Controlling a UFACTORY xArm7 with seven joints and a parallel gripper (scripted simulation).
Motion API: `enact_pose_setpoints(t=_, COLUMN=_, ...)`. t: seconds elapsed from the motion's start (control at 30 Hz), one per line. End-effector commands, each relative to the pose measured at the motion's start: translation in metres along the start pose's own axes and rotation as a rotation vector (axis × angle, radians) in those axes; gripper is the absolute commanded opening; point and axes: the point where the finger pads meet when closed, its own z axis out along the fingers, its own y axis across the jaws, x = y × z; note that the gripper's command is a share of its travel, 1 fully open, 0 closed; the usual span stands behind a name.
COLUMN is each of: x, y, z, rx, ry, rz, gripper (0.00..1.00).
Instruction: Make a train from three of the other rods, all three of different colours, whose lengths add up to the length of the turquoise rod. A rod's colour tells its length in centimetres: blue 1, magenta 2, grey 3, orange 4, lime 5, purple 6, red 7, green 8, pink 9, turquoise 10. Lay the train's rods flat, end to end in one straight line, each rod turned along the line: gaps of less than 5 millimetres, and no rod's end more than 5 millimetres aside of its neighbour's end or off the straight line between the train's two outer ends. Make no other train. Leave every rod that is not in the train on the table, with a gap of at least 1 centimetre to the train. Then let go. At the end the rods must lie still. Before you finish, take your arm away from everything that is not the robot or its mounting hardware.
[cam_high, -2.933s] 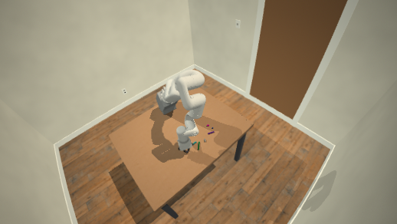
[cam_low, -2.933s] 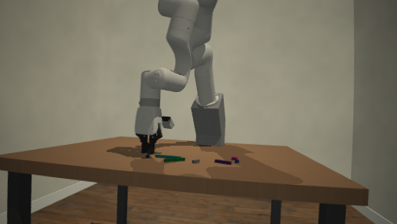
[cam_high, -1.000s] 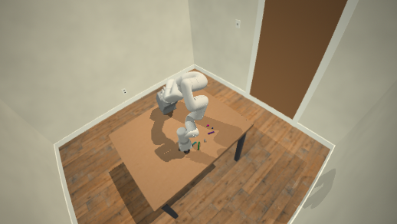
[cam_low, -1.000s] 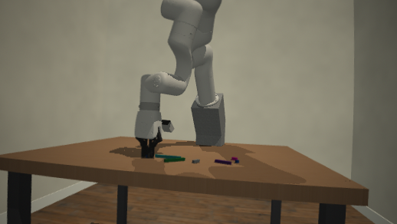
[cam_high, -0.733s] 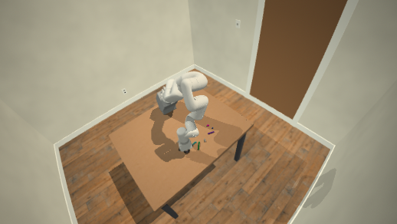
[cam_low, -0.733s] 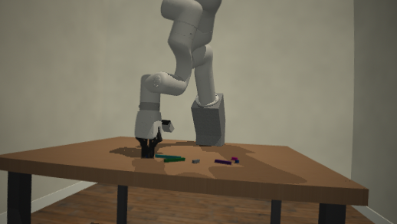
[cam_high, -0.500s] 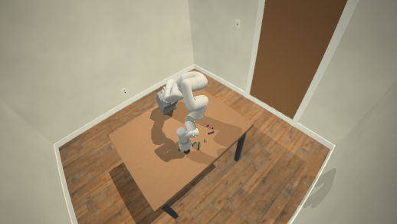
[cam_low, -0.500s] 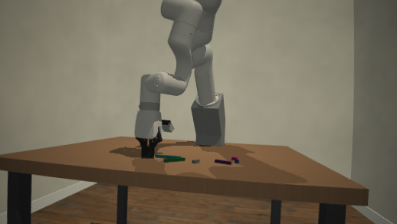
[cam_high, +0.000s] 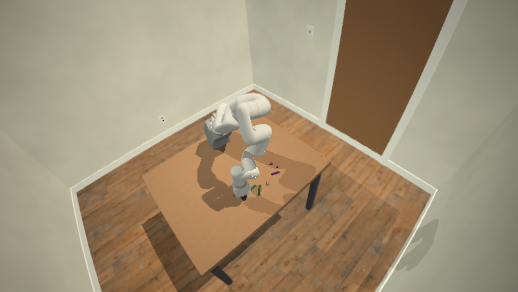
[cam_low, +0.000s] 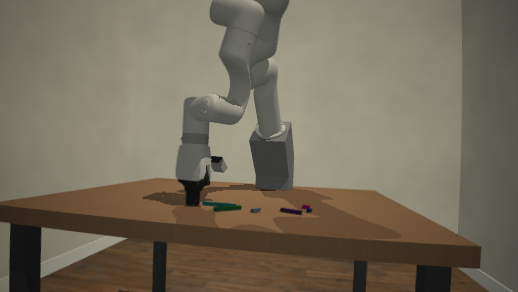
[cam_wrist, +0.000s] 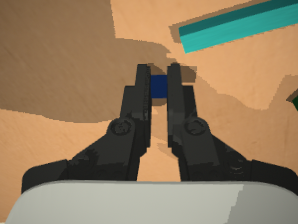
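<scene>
My gripper (cam_wrist: 159, 82) is down at the table top and shut on a small blue rod (cam_wrist: 158, 87), which sits between the fingertips. The gripper also shows in the exterior view (cam_low: 193, 201) and in the top view (cam_high: 243, 197). The long turquoise rod (cam_wrist: 240, 24) lies flat just beyond and to the right of the fingers; it also shows in the side view (cam_low: 218, 203). A green rod (cam_low: 227, 208) lies beside it, with its tip at the right edge of the wrist view (cam_wrist: 293, 99).
Further right on the table lie a small grey rod (cam_low: 255, 210), a purple rod (cam_low: 290, 211) and two small magenta rods. The arm's grey base (cam_low: 272, 160) stands at the back of the table.
</scene>
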Motion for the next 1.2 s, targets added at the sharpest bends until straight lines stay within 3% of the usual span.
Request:
enact_pose_setpoints(t=0.0, x=-0.001, y=0.0, z=0.0, rx=0.001, ry=-0.001, rz=0.001, gripper=0.04)
enact_pose_setpoints(t=0.77, x=-0.001, y=0.0, z=-0.002, rx=0.001, ry=-0.001, rz=0.001, gripper=0.04)
enact_pose_setpoints(t=1.17, x=-0.001, y=0.0, z=-0.048, rx=0.001, ry=-0.001, rz=0.001, gripper=0.04)
